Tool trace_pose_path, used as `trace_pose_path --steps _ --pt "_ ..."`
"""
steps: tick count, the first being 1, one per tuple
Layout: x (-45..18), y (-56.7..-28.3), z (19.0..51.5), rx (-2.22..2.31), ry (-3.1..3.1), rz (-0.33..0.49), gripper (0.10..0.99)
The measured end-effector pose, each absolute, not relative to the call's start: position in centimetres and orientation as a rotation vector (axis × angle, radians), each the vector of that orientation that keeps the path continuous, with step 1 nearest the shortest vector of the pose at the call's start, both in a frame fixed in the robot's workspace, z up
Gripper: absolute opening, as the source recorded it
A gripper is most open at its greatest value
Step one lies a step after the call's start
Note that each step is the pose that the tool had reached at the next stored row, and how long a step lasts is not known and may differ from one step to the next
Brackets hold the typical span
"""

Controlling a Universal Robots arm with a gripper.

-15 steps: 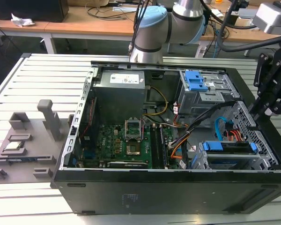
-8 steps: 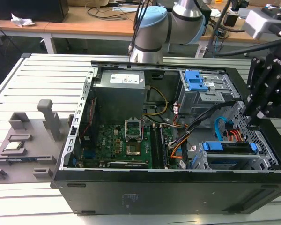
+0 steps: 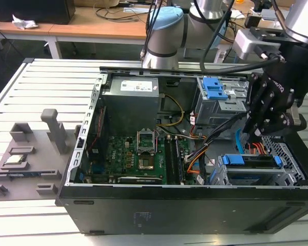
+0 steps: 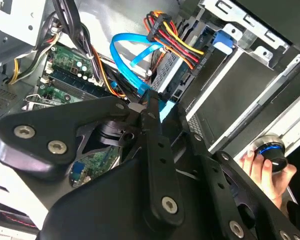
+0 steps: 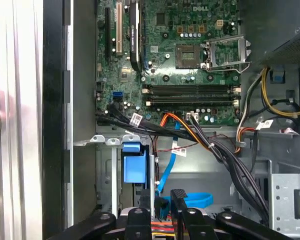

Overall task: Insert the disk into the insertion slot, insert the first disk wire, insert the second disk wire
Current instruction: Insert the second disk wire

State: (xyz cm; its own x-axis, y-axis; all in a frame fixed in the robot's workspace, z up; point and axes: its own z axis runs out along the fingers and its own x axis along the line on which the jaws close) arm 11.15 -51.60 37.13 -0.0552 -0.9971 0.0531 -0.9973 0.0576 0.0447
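Slatted table (image 3: 20, 82) (grey), desks (image 3: 92, 25) behind — gripper (image 4: 146, 102) open near 1 blue wire (image 4: 121, 47)

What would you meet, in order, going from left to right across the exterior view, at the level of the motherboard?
Grey holders → motherboard → wires → disk

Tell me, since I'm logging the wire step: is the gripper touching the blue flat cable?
Not touching. In the second wrist view the blue flat cable lies beyond the gripper's open fingertips.
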Motion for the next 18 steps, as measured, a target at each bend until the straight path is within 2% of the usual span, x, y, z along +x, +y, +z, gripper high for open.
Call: trace_pose_path --steps 6,8,18 --pt "11.15 -51.60 37.09 2.108 -2.231 0.012 0.286" --pt "11.15 -51.60 37.08 2.107 -2.230 0.013 0.161" --pt "11.60 -52.51 36.16 2.109 -2.223 0.016 0.161"
